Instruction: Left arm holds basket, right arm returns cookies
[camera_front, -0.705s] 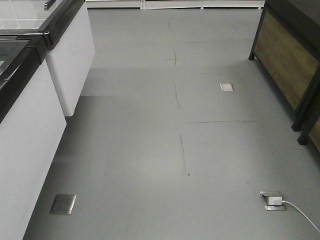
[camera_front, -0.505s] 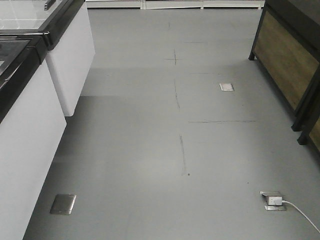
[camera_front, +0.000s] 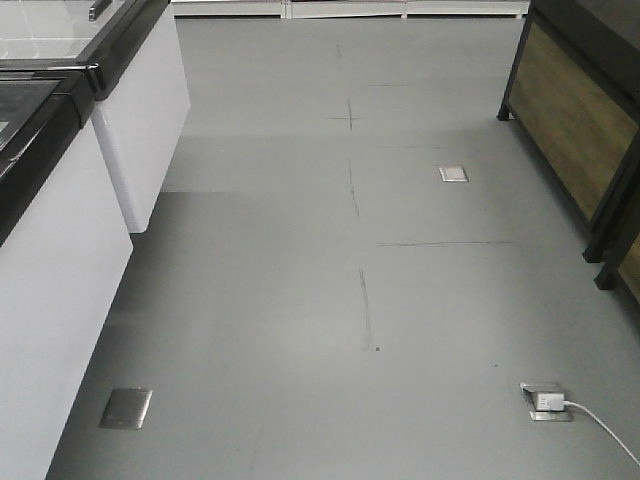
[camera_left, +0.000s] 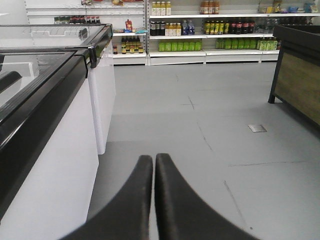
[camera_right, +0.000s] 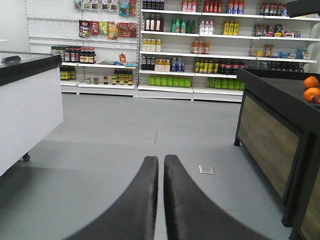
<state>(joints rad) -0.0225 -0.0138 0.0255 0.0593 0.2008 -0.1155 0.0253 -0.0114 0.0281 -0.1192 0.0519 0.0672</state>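
1. Shows the left gripper (camera_left: 153, 161) at 6 o'clock of the left wrist view, held level and aimed straight down the aisle over the grey floor (camera_left: 210, 150).
2. Finds its black fingers (camera_left: 127, 200) pressed side by side with only a hairline between them, clamped on nothing.
3. Shows the right gripper (camera_right: 161, 162) at 6 o'clock of the right wrist view, likewise level and aimed toward the shelves (camera_right: 220, 45) at 12 o'clock.
4. Finds those fingers (camera_right: 192, 205) drawn narrow too, a slim slit between them, with nothing held.
5. Cannot tell from any view where the basket or the cookies lie.
6. Gives, in the left wrist view, the glass lids of the black-rimmed white freezers (camera_left: 50, 170), which run from 7 to 10 o'clock just beside the gripper.
7. Gives, in the right wrist view only, two oranges (camera_right: 310, 94) at 3 o'clock on top of the dark wood-panelled stand (camera_right: 267, 132), and hanging snack packs (camera_right: 107, 25) at 11 o'clock.
8. Looks down, in the front view, on the floor between the freezers at 9 o'clock and the stand at 3 o'clock.
9. Picks out there alone a steel plate (camera_front: 126, 408) at 7 o'clock and a socket box (camera_front: 546, 400) at 5 o'clock, with a white cable (camera_front: 605, 435) trailing toward the corner.
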